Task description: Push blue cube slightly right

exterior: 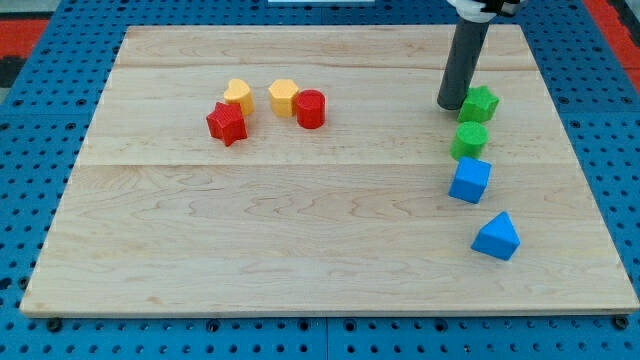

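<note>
The blue cube [469, 181] sits on the wooden board at the view's right. Just above it stands a green cylinder [469, 140], and above that a green star [480, 103]. A blue triangular block [497, 237] lies below and right of the cube. My tip [449, 105] rests on the board just left of the green star, well above the blue cube and apart from it.
At the view's upper left middle sits a cluster: a red star [227, 123], a yellow heart [239, 96], a yellow hexagon-like block [284, 97] and a red cylinder [310, 108]. The board's right edge [585, 180] lies past the blue blocks, with blue pegboard beyond.
</note>
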Robot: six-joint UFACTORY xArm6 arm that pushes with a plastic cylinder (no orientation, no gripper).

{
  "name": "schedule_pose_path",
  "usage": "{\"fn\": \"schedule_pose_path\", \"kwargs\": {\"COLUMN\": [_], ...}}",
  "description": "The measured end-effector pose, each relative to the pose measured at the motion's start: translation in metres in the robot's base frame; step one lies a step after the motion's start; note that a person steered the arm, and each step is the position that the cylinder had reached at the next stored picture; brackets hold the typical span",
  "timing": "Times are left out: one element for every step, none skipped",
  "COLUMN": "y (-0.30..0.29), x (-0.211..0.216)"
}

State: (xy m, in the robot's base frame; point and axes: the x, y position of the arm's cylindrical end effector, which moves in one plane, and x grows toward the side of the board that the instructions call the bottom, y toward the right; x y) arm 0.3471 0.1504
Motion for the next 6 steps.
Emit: {"fn": "schedule_pose_path", "kwargs": {"y": [-0.063,-0.078,-0.055,-0.053,-0.016,-0.014], "x": [0.01,0.062,0.099,0.12,0.12,0.124]}}
